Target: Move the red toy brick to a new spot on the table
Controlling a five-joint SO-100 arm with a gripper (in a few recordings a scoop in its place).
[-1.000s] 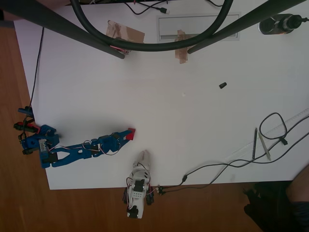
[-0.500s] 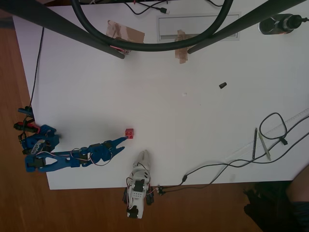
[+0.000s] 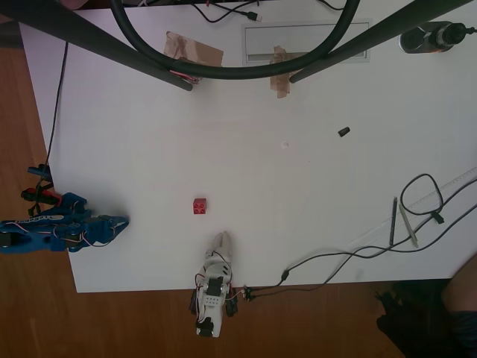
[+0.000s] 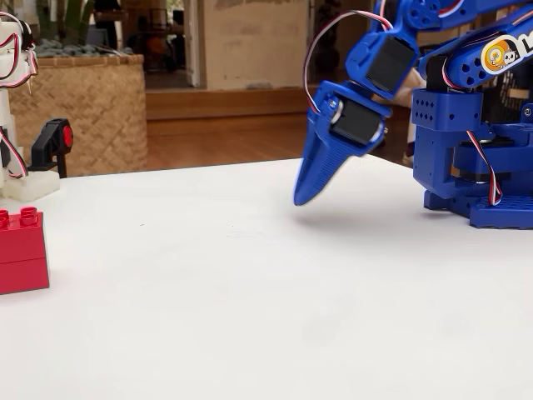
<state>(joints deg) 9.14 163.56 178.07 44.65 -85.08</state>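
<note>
- The red toy brick sits studs-up on the table with nothing touching it. A second ago it was pinched at the tip of the blue arm; half a second ago it was already set down at this spot, with the fingertips just beside it.
- The brick has not shifted since that release, so the placing looks done and clean.
- The gripper has pulled well away from the brick, back toward the table's left edge in the overhead view, and the arm is folded over its base.
- In the fixed view the gripper hangs point-down above the table surface, well apart from the brick at the far left, holding nothing. The fingers appear drawn together into one wedge, though from this angle I can't be sure of the gap.
- A small dark object and a pen lie far off to the brick's right, no part of this.
- To my eye the move is finished, with the arm retreating to rest.
</note>
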